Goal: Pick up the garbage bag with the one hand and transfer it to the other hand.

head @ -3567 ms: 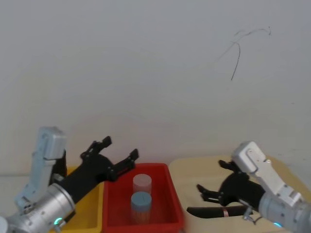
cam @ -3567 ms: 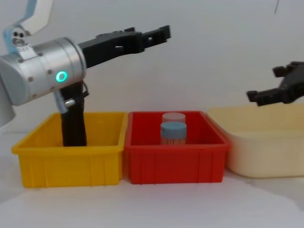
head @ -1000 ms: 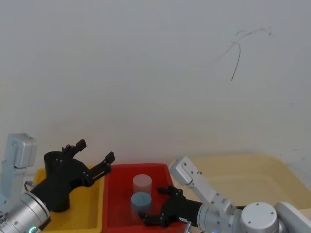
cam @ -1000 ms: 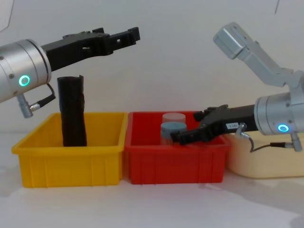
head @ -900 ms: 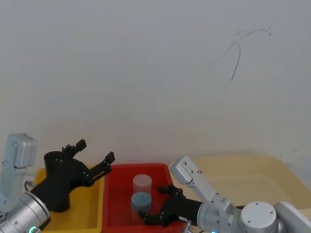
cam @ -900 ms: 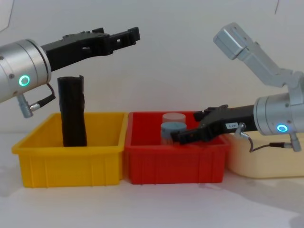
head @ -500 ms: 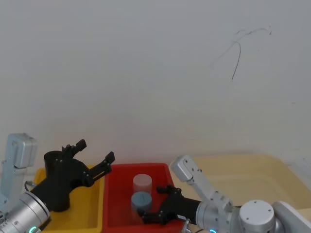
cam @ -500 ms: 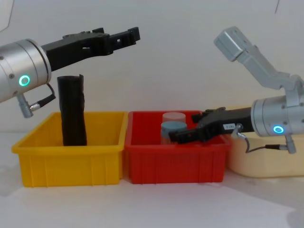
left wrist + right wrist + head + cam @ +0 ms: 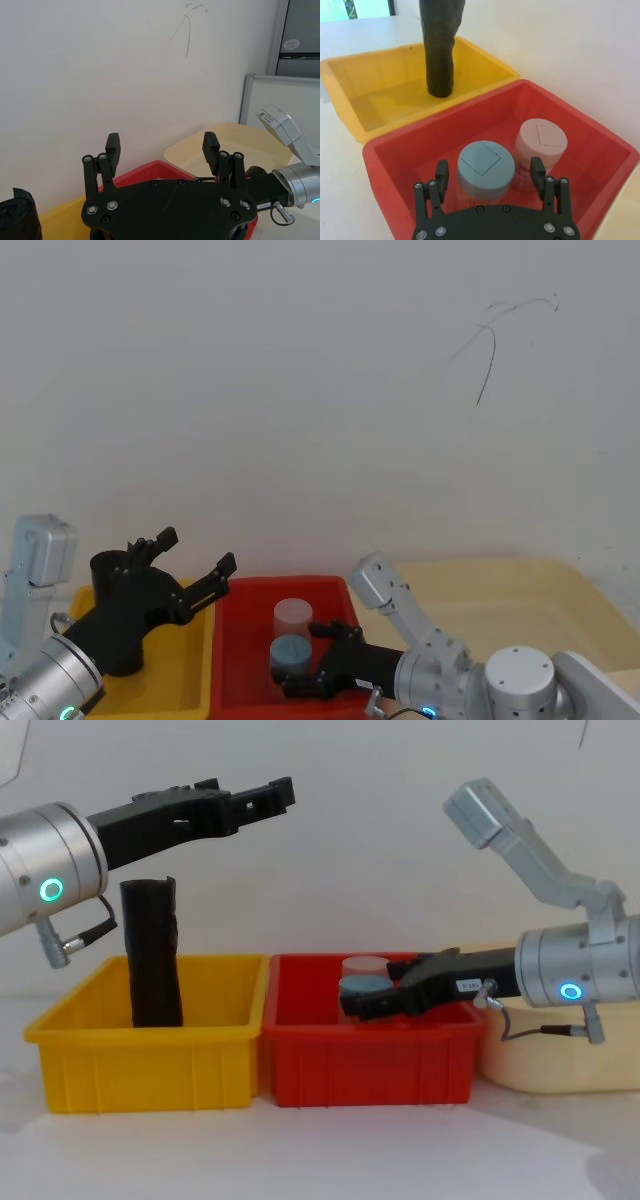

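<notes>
Tall black cylindrical garbage-bag roll stands upright in the yellow plastic bin; left gripper hovers above, jaws spread, right gripper jaws spread over red bin; left should descend squarely around the roll.
</notes>
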